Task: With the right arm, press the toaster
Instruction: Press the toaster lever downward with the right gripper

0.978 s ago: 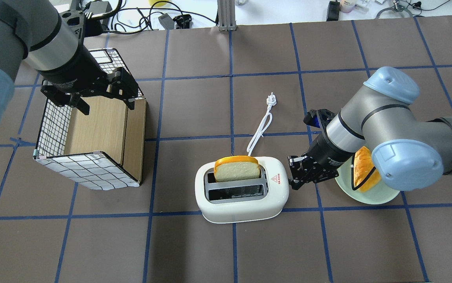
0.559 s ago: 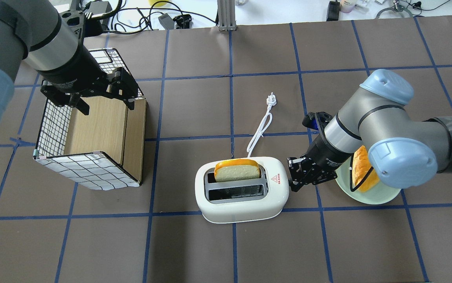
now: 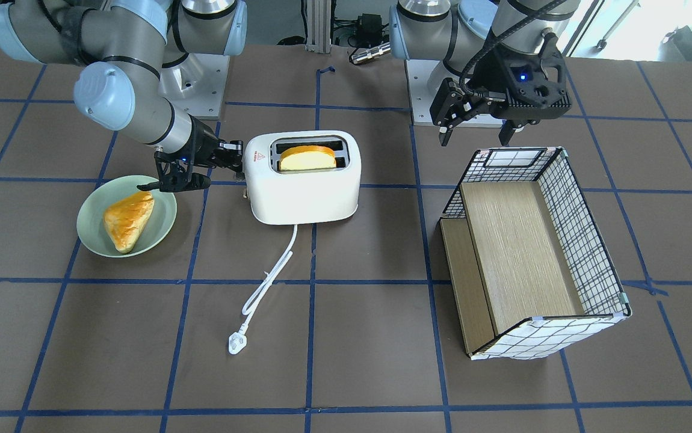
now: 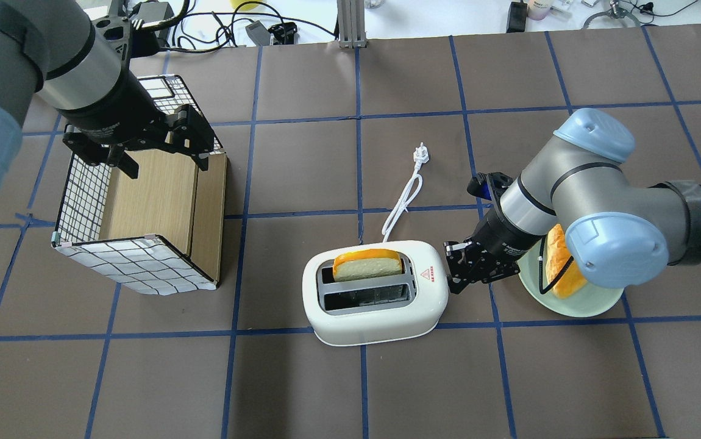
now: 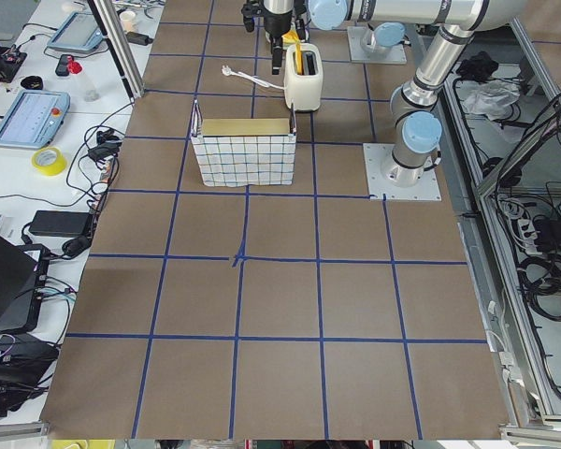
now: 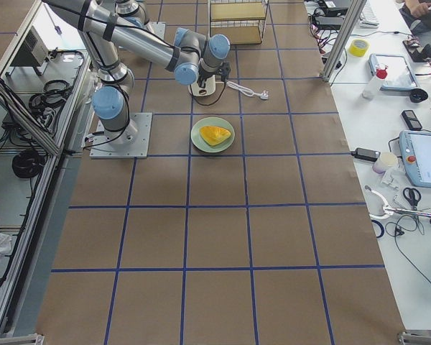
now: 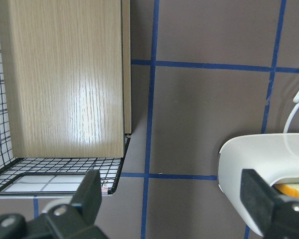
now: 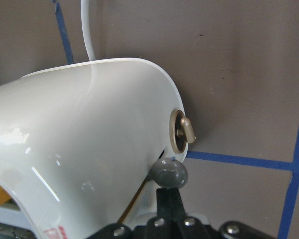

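The white toaster [image 4: 375, 317] stands mid-table with a bread slice [image 4: 367, 265] in its far slot. It also shows in the front view [image 3: 304, 198] and the right wrist view [image 8: 89, 139]. My right gripper [image 4: 451, 274] is shut, and its tips rest against the toaster's right end. In the right wrist view the gripper [image 8: 168, 188] sits just under the grey lever knob [image 8: 168, 173], beside a bronze dial [image 8: 182, 132]. My left gripper [image 4: 161, 161] is open and empty above the wire basket [image 4: 137, 268].
A green plate [image 4: 570, 308] with a pastry [image 3: 126, 219] lies right of the toaster, under my right forearm. The white cord [image 4: 405, 201] and its plug [image 3: 236, 343] trail away from the toaster. The basket [image 3: 550, 337] lies on its side with wooden shelves.
My right gripper has shifted slightly down along the toaster's end. The bread slice has sunk lower into its slot. The left arm has not moved.
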